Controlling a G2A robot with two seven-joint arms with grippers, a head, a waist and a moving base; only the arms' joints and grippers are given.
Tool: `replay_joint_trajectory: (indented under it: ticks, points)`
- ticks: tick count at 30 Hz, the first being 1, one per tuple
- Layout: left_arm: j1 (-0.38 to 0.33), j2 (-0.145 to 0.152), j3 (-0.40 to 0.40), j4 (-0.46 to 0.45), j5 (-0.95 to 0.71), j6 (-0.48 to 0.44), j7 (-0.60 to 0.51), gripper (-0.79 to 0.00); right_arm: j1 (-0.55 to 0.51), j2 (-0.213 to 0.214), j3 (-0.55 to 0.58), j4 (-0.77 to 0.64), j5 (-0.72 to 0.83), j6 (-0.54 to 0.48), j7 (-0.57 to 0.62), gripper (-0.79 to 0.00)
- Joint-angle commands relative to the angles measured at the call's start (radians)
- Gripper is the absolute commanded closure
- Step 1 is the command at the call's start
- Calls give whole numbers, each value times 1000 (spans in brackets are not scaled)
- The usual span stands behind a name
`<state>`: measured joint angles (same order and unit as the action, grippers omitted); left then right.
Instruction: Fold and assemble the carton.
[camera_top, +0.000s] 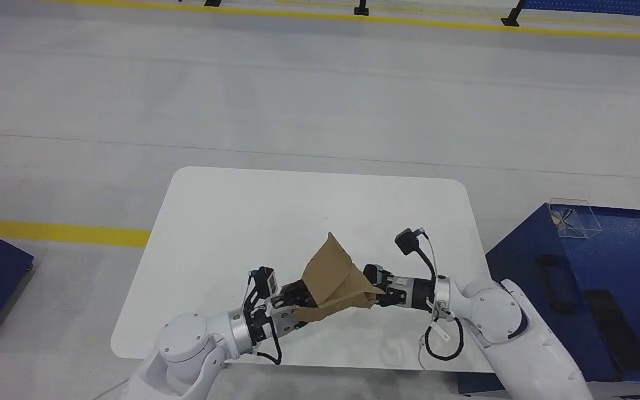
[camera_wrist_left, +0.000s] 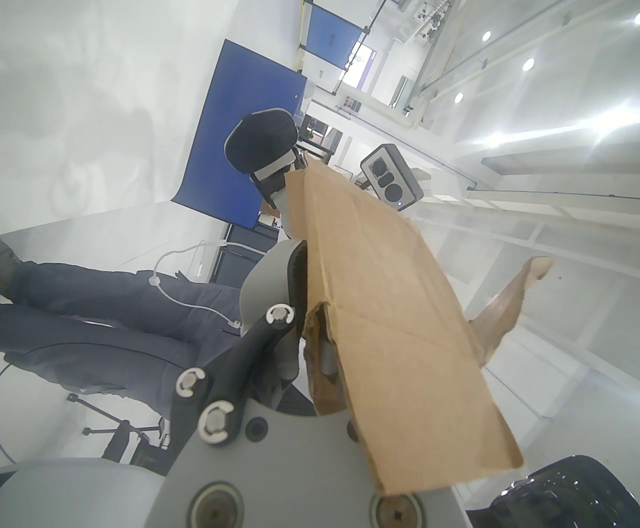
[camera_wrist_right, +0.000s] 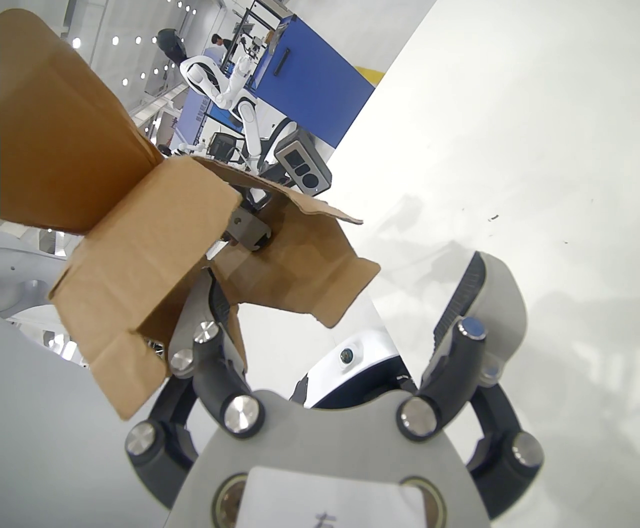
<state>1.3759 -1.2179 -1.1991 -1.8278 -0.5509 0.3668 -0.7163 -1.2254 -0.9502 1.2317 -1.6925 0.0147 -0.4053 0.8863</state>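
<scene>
A brown cardboard carton (camera_top: 335, 278), partly unfolded with flaps sticking up, is held over the front of the white table (camera_top: 300, 210). My left gripper (camera_top: 297, 296) meets it from the left and is shut on one panel. In the left wrist view that panel (camera_wrist_left: 390, 325) runs along one grey finger (camera_wrist_left: 272, 305) and hides the other. My right gripper (camera_top: 373, 283) sits at the carton's right side. In the right wrist view it (camera_wrist_right: 345, 280) stands wide open. One finger (camera_wrist_right: 207, 305) is tucked against a carton flap (camera_wrist_right: 125, 240), and the other finger (camera_wrist_right: 482, 295) is free over the table.
A blue cabinet (camera_top: 570, 290) stands just right of the table, with a clear plastic box (camera_top: 573, 215) on top. The table's front edge lies close below both grippers. Bare tabletop stretches behind the carton and to both sides.
</scene>
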Motion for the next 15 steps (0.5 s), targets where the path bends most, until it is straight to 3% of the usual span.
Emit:
replay_joint_trajectory:
  ticks: [1, 15]
  points:
    - [2, 2, 0, -3, -3, -5, -7, 0, 3, 1, 12, 10, 4, 8, -3, -785]
    - [-10, 13, 36, -19, 15, -83, -146, 0, 41, -2, -2, 37, -2, 46, 8, -785]
